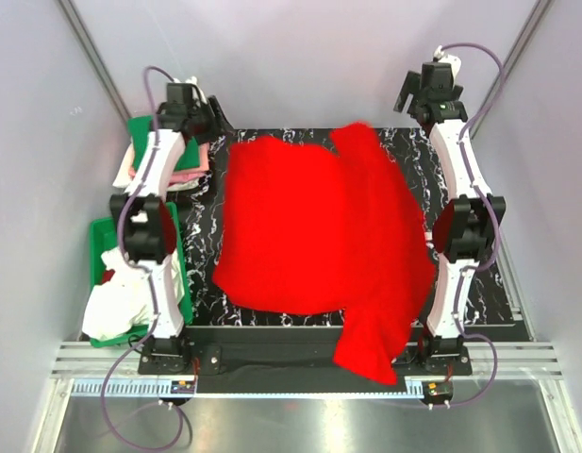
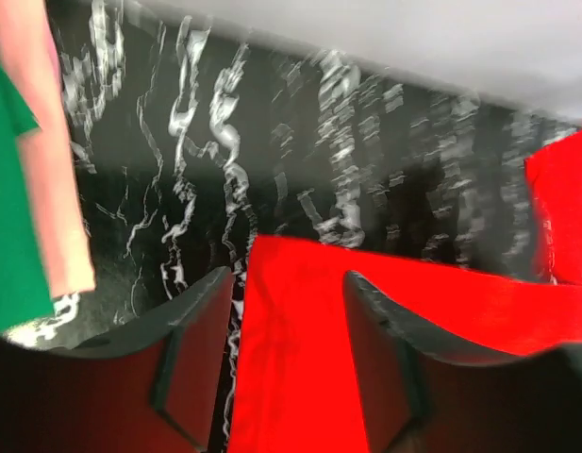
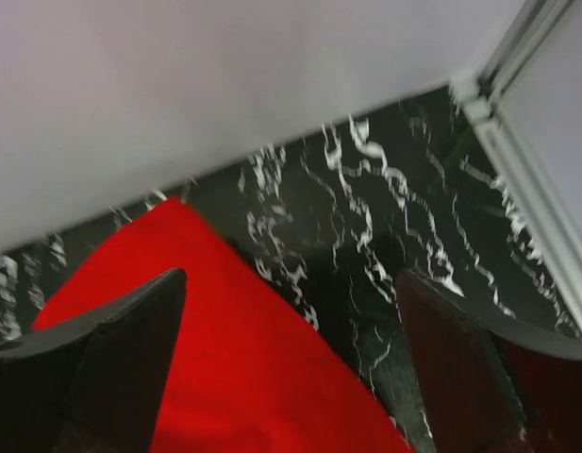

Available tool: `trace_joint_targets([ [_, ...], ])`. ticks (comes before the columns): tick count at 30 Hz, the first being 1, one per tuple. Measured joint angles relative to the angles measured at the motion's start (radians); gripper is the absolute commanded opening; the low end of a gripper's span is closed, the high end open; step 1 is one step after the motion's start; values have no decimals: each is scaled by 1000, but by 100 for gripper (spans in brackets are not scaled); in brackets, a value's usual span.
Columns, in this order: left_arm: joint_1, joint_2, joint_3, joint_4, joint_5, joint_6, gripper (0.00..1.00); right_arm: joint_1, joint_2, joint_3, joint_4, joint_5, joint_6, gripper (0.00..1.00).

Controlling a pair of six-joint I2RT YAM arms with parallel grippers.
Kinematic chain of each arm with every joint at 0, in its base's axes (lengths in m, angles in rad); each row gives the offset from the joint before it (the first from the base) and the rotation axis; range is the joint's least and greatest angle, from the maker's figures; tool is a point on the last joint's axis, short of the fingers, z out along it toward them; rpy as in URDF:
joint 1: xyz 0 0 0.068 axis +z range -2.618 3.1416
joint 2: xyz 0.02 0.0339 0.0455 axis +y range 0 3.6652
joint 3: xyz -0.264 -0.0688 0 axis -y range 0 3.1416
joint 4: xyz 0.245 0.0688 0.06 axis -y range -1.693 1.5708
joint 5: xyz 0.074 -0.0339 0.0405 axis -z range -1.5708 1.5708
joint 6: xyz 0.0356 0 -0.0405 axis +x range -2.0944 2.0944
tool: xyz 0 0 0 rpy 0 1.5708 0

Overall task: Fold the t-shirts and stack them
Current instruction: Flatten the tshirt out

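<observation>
We see the red tee (image 1: 319, 226) spread on the table (image 1: 204, 283), with one end hanging over the near edge at the right. It is light, limp cloth that will sag and crease, so we judge that the corners and hems give the best holds, both lifted together. The left gripper (image 2: 289, 316) hovers at the tee's far left corner, jaws parted over the cloth, pinching nothing. The right gripper (image 3: 291, 349) is spread wide by the far right corner, empty.

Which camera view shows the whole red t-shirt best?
The top external view: the red t-shirt appears whole there, spread on the table, one part reaching past the near edge. Each wrist view shows only a red patch near its jaws.
</observation>
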Motion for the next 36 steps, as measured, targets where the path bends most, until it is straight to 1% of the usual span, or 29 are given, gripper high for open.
trace_joint_targets([
  [1, 4, 77, 51, -30, 13, -6, 62, -6, 39, 6, -18, -14, 5, 100],
  [2, 7, 121, 64, -45, 20, -14, 64, -10, 65, 4, -42, -26, 11, 100],
  [3, 10, 149, 55, -70, 25, -22, 67, -13, 77, -6, -60, -37, 16, 100],
  [4, 10, 151, 8, -64, 29, -29, 70, -14, 77, -26, -68, -48, 22, 100],
  [7, 1, 82, -163, -66, 31, -48, 70, -15, 6, -128, -63, -71, 42, 100],
  [10, -16, -32, -305, -63, 27, -50, 70, -15, -140, -299, -54, -98, 74, 100],
  [13, -45, -169, -429, -20, 16, -50, 70, -15, -294, -460, -37, -132, 115, 100],
  [16, -92, -278, -526, 18, 5, -50, 69, -16, -418, -615, -13, -201, 159, 100],
  [19, -148, -296, -569, 62, -3, -50, 68, -17, -446, -738, 6, -297, 203, 100],
  [21, -184, -281, -602, 85, -13, -51, 68, -17, -415, -803, 14, -365, 226, 100],
  [23, -216, -251, -629, 93, -18, -55, 68, -17, -346, -849, 12, -429, 245, 100],
  [28, -233, -117, -635, 93, -26, -64, 67, -17, -154, -865, 8, -529, 262, 99],
  [30, -229, -51, -612, 79, -33, -66, 67, -17, -92, -831, -13, -547, 263, 99],
  [33, -225, 63, -508, 22, -50, -68, 65, -17, -23, -726, -43, -556, 262, 100],
  [36, -217, 152, -360, -14, -58, -69, 58, -17, 66, -592, -56, -558, 257, 99],
])
